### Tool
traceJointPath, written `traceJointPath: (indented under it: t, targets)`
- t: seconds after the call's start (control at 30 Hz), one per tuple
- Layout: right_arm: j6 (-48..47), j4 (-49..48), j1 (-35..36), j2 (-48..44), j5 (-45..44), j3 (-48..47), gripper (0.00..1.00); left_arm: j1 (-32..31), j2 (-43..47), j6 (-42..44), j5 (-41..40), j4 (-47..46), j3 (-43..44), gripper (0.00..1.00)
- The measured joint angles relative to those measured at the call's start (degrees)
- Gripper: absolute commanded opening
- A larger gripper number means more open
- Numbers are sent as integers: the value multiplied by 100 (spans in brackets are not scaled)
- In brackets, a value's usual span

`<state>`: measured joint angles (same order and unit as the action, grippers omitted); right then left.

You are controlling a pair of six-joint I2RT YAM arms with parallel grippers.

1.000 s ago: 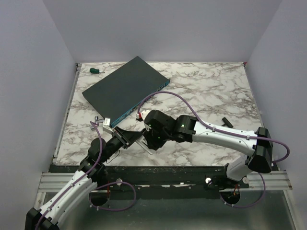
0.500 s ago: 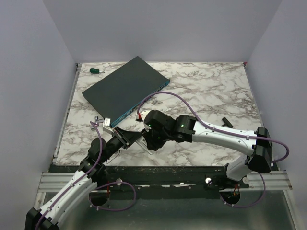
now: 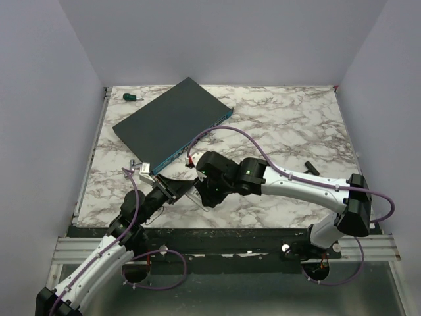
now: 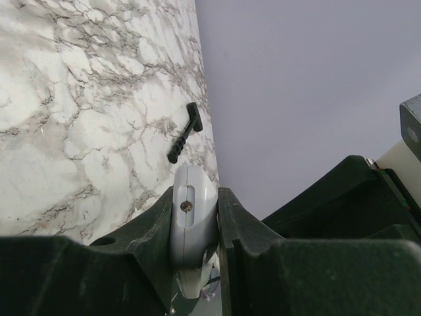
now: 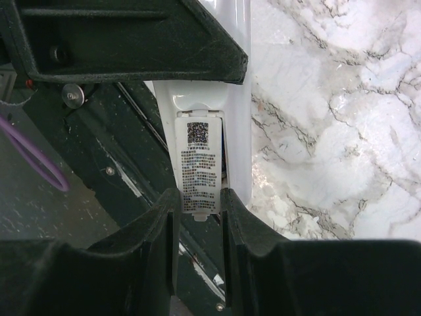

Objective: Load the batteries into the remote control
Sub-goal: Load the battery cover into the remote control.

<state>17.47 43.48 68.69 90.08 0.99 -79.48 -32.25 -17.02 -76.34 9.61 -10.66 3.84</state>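
Note:
The white remote control (image 3: 195,195) is held off the table near the front edge, between my two grippers. My left gripper (image 3: 177,189) is shut on it; in the left wrist view the remote (image 4: 193,217) stands edge-on, clamped between the jaws (image 4: 195,197). My right gripper (image 3: 206,195) meets it from the right. In the right wrist view the remote's back (image 5: 237,131) shows, and its labelled battery cover (image 5: 198,158) sits between my right fingers (image 5: 198,201), which close on its sides. No batteries show clearly.
A big dark flat box (image 3: 172,125) with a blue edge lies at the back left. A black T-shaped tool (image 3: 310,168) lies at the right and also shows in the left wrist view (image 4: 184,133). A green-handled screwdriver (image 3: 131,97) lies at the far left corner. Small grey bits (image 3: 135,170) lie by the box.
The left gripper and the remote have stayed in place. The right gripper stays at the battery cover.

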Motion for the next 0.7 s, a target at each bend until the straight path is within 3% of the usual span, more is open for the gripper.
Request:
traceJointPath:
  t: [0.7]
  targets:
    - [-4, 267, 0, 295, -184, -363, 17, 31, 55, 2, -26, 59, 0, 0]
